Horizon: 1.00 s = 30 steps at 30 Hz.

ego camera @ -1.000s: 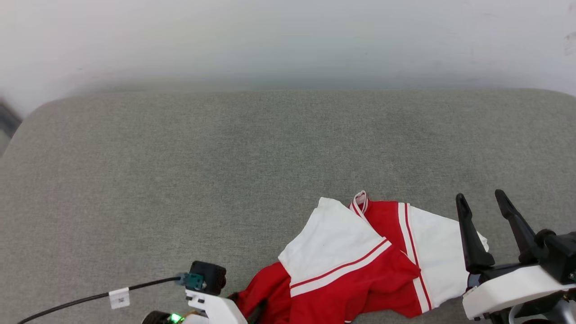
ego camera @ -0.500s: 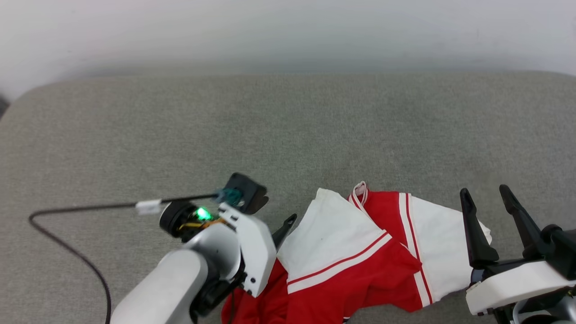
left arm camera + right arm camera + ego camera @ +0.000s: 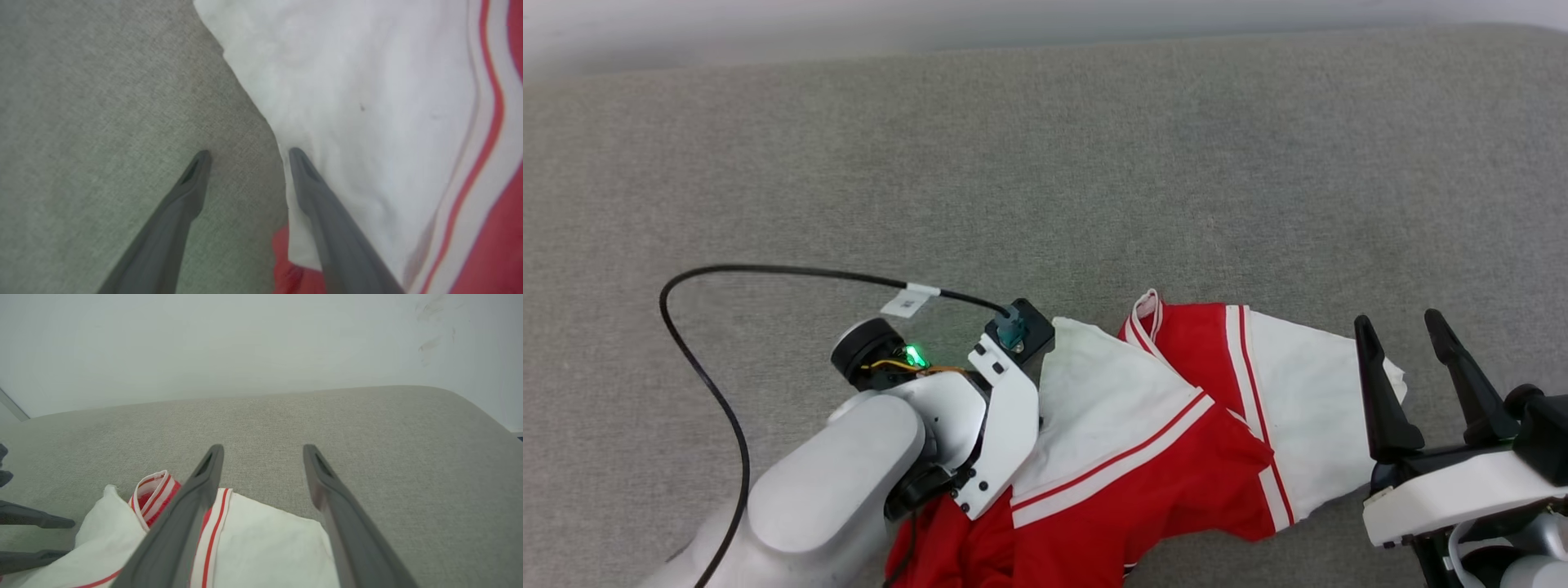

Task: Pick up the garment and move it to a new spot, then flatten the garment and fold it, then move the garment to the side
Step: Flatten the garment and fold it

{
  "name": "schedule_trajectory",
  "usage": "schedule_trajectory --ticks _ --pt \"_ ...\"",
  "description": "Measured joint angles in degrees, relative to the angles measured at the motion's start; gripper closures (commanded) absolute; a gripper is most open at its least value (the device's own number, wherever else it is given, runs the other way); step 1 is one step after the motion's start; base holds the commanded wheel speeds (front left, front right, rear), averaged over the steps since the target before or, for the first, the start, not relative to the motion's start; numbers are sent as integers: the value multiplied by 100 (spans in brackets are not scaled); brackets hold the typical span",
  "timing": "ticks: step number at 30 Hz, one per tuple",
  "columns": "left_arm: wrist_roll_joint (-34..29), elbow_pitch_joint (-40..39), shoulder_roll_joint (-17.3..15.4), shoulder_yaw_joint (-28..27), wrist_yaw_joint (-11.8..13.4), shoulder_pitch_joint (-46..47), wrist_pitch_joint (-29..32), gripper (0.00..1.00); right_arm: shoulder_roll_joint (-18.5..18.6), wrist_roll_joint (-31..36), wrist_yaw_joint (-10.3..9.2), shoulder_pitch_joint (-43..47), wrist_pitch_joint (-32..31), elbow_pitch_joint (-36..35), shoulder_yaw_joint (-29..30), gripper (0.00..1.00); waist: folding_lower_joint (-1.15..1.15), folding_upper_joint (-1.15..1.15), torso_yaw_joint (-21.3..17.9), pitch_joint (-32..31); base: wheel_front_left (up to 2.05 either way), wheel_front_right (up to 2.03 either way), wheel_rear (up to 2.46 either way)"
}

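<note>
Pointing down at about seven o'clock in the head view, my left gripper (image 3: 249,157) has its two dark fingers spread. They straddle the hem of a white sleeve, one tip over the grey woven fabric surface (image 3: 1045,163) and the other on the cloth edge. A thin black cable (image 3: 768,269) loops off toward nine o'clock. The garment (image 3: 1160,457), a red jersey-style shirt with white sleeves and red-and-white striped trim, lies crumpled at five to six o'clock, its layers overlapping. At four o'clock my right gripper (image 3: 1396,320) hangs with its fingers parted and empty, above the other white sleeve. I judge the shirt light, limp and not fragile. It will sag and drag when lifted, so I would pinch a sleeve hem or shoulder seam.
</note>
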<state>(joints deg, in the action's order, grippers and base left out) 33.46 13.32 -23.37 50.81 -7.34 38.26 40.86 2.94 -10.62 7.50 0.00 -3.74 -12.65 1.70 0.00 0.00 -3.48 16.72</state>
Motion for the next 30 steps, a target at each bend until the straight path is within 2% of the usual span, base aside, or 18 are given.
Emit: schedule_trajectory --ticks 2,3,4,5,10,15,17,23,30 --pt "49 24 -66 256 -5 166 119 0 0 -15 0 -20 21 55 -8 0 0 0 -51 62 0 0 0" --pt "76 31 -102 416 -4 246 166 42 1 -44 0 -27 24 83 -13 0 0 0 -73 82 0 0 0" --pt "120 38 -130 542 2 323 187 63 0 -62 0 -35 29 109 -21 0 0 0 -90 92 0 0 0" --pt "154 40 -154 679 2 385 185 100 0 -62 0 -49 43 137 -26 0 0 0 -101 93 0 0 0" --pt "286 58 -171 1194 1 492 -58 100 0 -122 0 -85 68 240 2 0 0 0 -83 14 0 0 0" --pt "249 233 -159 1222 2 500 -564 100 0 -144 0 -50 19 307 64 0 0 0 12 -196 0 0 0" --pt "199 277 -167 1145 112 486 -809 100 -1 -136 0 4 10 313 100 0 0 0 59 -310 0 0 0" --pt "152 21 -314 654 697 369 -1606 100 -2 -110 0 183 -91 276 193 0 0 0 253 -684 0 0 0" --pt "459 -547 -1062 -165 1745 -402 -2129 100 -2 -110 0 304 -185 121 353 0 0 0 598 -892 0 0 0"
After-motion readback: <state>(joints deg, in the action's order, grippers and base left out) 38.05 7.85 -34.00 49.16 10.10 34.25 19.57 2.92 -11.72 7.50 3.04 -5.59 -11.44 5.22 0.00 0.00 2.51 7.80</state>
